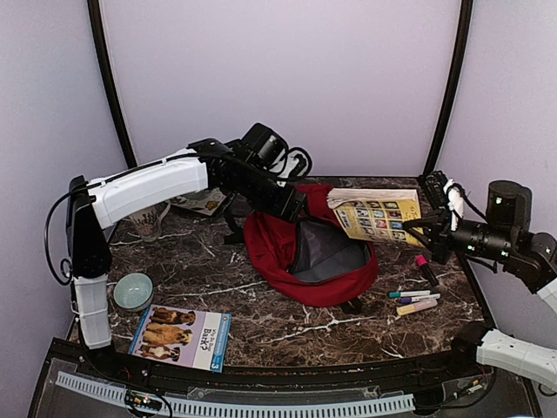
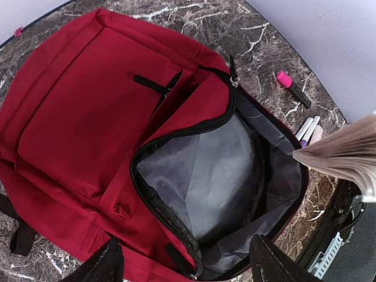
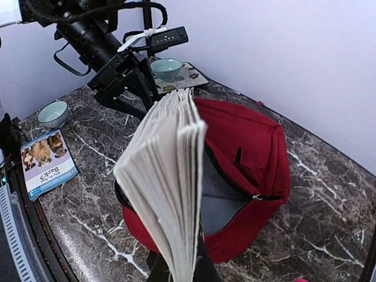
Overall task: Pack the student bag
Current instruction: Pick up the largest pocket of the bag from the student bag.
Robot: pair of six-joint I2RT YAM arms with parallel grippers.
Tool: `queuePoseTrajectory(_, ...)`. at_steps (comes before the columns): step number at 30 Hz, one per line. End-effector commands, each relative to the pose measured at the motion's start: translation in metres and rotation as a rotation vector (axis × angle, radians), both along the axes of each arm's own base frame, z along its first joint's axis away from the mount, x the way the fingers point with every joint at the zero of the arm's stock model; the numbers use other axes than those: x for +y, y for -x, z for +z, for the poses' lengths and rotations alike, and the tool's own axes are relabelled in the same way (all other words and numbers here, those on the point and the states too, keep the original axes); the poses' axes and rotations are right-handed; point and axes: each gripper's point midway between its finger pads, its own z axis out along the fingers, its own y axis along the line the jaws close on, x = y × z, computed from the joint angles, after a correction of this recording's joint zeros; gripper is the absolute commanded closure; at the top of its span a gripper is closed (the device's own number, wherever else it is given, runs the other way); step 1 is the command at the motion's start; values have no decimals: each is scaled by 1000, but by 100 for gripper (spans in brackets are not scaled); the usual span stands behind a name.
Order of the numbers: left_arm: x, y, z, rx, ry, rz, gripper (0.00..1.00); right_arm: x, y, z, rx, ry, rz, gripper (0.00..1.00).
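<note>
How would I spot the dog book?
Find the red bag mid-table. At the near left corner, beside a small bowl, a book lies flat. Its blue cover with dogs sets it apart from the yellow book held up on the right.

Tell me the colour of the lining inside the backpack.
Grey lining; the left wrist view shows it best.
</note>
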Motion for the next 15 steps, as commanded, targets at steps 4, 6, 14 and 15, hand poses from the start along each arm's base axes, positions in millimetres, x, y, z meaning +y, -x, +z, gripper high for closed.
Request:
queuePoseTrajectory(4, -5, -22, -41, 80, -5, 35, 29, -2, -3, -3, 40, -130, -62, 100)
queuePoseTrajectory(6, -9, -22, -50, 89, 4, 15, 31, 2, 1, -5, 40, -139, -30, 100)
queuePoseTrajectory(14, -19, -32, -70, 115, 22, 23, 46, 21, 7, -27, 61, -56, 113, 100)
queuePoseTrajectory(15, -20, -32, -73, 120, 19, 23, 52, 22, 7, -30, 51, -28, 129, 100)
